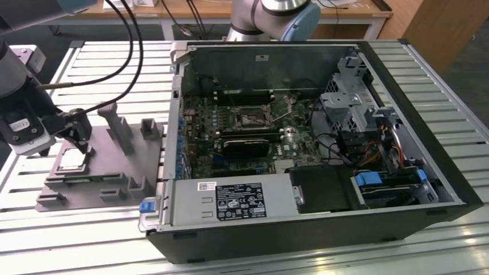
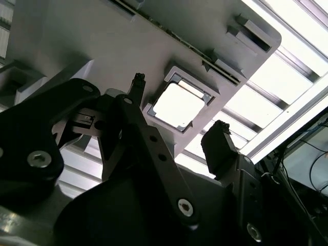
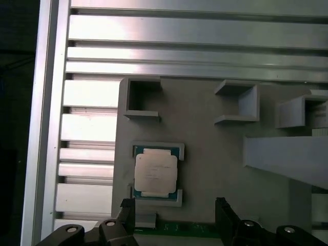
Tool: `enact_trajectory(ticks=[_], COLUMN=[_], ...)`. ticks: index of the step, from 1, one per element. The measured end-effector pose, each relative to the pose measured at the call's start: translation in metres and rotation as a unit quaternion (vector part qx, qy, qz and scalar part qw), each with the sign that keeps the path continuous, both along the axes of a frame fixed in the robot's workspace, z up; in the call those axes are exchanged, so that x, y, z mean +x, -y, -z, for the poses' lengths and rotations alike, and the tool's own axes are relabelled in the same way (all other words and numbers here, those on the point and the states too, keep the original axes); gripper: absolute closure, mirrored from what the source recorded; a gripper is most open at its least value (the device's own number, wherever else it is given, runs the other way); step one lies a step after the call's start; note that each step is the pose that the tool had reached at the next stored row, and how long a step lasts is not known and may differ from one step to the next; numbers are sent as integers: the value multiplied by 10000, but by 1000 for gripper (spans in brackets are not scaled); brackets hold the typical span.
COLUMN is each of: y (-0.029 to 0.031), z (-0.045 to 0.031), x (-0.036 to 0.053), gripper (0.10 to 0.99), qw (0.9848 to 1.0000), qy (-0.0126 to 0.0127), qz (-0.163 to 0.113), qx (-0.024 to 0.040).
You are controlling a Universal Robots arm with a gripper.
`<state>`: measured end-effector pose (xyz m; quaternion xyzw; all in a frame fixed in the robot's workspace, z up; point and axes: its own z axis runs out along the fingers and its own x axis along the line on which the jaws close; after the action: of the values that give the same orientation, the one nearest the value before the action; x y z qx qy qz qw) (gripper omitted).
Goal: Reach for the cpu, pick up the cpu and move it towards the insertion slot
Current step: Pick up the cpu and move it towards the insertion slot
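Two fingers [image 2: 220,146]: are standing spread wide apart and pinching nothing, with the chip showing between their tips in the second wrist view.
Gripper [image 3: 175,206]: is hovering just above the plate and pointing down at it; going by the gap to the chip, it is lining up rather than gripping.
Cpu [image 3: 156,171]: is lying flat, metal top up, in a shallow square pocket. The raised corners are probably keeping it from sliding, so it is offering its edges squarely for a pick.
Fixture plate [image 3: 220,154]: is resting on the slatted aluminium table [image 1: 114,69], with grey blocks standing up beside the pocket.
Wrist [image 1: 23,114]: is reaching down at the exterior view's left, leaning over the plate's far left corner.
Computer case [image 1: 428,132]: is lying open on its side towards the exterior view's right, well apart from the chip.
Insertion slot [image 1: 251,117]: is sitting on the green board inside the case, with its dark square centre facing up.
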<state>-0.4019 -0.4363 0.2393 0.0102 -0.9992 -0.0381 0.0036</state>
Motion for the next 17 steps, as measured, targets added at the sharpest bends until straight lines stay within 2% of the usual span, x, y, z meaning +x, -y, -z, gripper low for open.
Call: enact_trajectory(ticks=[7, 9, 10, 12, 17], y=[33, 40, 40, 40, -10], z=[85, 120, 136, 169, 201], x=[0, 0, -1, -1, -17], gripper=[365, 353, 294, 294, 294], qw=[10000, 10000, 10000, 10000, 10000], qy=[-1, 1, 0, 0, 0], qz=[0, 0, 1, 0, 4], qx=[10, 16, 16, 16, 17])
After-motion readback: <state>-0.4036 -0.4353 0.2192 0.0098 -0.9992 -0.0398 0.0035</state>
